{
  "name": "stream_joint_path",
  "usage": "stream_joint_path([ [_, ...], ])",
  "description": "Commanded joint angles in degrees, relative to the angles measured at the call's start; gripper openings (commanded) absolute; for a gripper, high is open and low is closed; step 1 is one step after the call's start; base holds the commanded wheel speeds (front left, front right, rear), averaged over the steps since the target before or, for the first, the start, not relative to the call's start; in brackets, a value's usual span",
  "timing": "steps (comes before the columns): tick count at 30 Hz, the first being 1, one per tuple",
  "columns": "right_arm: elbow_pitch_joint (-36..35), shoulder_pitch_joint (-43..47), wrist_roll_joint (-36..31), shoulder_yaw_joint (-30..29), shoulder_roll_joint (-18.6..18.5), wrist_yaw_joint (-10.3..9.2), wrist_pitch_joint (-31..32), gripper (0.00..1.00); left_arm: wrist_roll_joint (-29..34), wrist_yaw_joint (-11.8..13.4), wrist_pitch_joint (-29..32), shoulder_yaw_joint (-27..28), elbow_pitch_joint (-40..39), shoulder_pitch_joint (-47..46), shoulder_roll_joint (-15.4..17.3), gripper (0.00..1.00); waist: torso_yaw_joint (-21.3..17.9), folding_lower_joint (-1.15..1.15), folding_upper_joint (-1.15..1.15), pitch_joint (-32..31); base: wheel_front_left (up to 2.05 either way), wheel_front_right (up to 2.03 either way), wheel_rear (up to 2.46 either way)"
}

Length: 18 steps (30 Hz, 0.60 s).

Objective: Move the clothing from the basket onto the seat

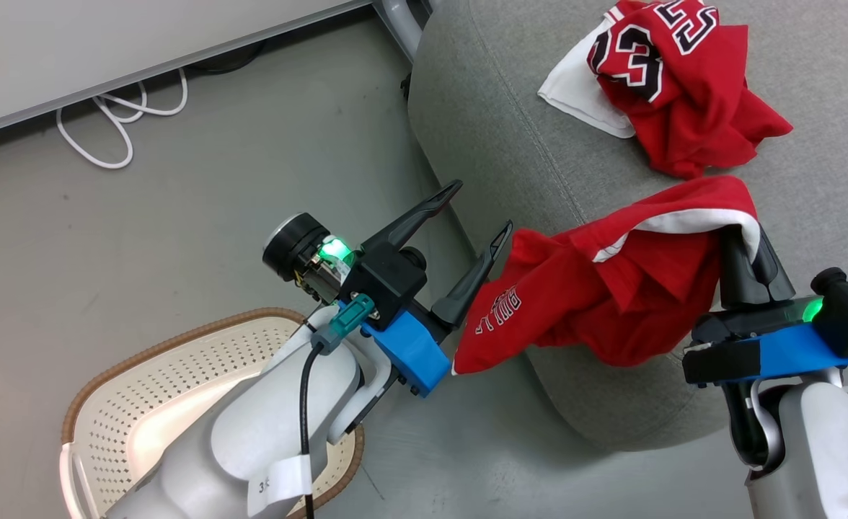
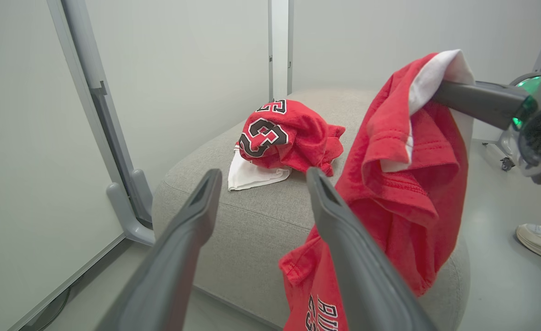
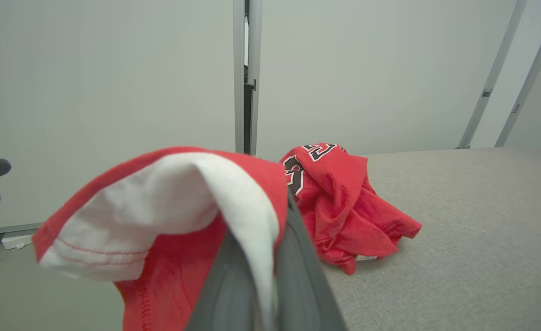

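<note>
The right gripper [image 1: 747,249] is clamped on the white-trimmed red fabric garment [image 1: 611,288], which hangs over the rim of the big light-grey upholstered seat [image 1: 503,130], at six o'clock from the crumpled red numbered jersey [image 1: 683,94] lying there. The left gripper [image 1: 482,207] stands spread and empty beside it. Dropped here, the overhang could drag it off the edge.

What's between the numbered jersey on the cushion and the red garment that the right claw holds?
Just bare grey seat, seen in the head view, between the jersey and the red piece pinched in the right gripper.
</note>
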Motion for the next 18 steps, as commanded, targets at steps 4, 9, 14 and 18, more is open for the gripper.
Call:
stream_joint_path([
  [4,-0.90,-1.67,-0.48,0.40,0.15,0.01,-0.02,0.00,0.12,0.23,-0.27,0.03,-0.19,-0.79,0.39,1.00,0.64,0.00,-0.01,0.20,0.00,0.00,0.00],
  [9,-2.46,-7.30,-0.57,0.45,-1.77,0.01,-0.02,0.00,0.67,0.46,0.18,0.29,-0.96,-2.54,1.03,1.00,1.40,0.00,-0.01,2.53,0.00,0.00,0.00],
  [14,-4.85,-17.55,-0.55,-2.13,-4.87,0.01,-0.02,0.00,1.84,0.24,0.90,0.17,-2.33,-5.63,1.70,1.00,2.47,0.00,-0.01,7.31,0.00,0.00,0.00],
  [18,-5.81,-27.09,-0.44,-7.25,-8.31,0.01,-0.02,0.00,3.07,0.23,2.07,0.20,-3.83,-8.66,2.59,1.00,3.19,0.00,-0.01,12.76,0.00,0.00,0.00],
])
